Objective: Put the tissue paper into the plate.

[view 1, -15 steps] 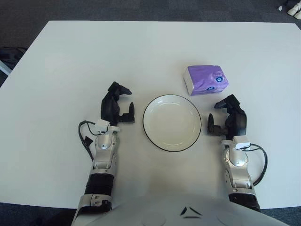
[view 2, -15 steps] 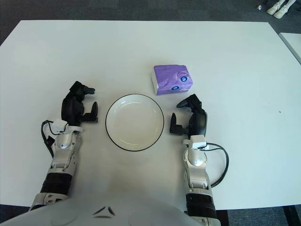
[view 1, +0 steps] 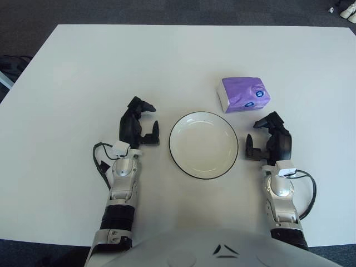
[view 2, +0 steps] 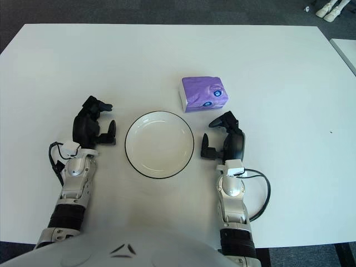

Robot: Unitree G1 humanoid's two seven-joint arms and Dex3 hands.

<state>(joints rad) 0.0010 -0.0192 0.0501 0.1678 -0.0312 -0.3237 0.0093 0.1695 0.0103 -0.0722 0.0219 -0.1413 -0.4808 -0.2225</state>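
Surface: one, white (view 1: 83,72).
Plate: one, white with a dark rim (view 1: 203,167), nothing in it.
Tissue paper: one purple pack (view 1: 243,94).
Robot hand: two, the left robot hand (view 1: 137,129) and the right robot hand (view 1: 269,144), one at each side of the plate.
Cable: two, one at each wrist (view 1: 101,164) (view 1: 309,194).
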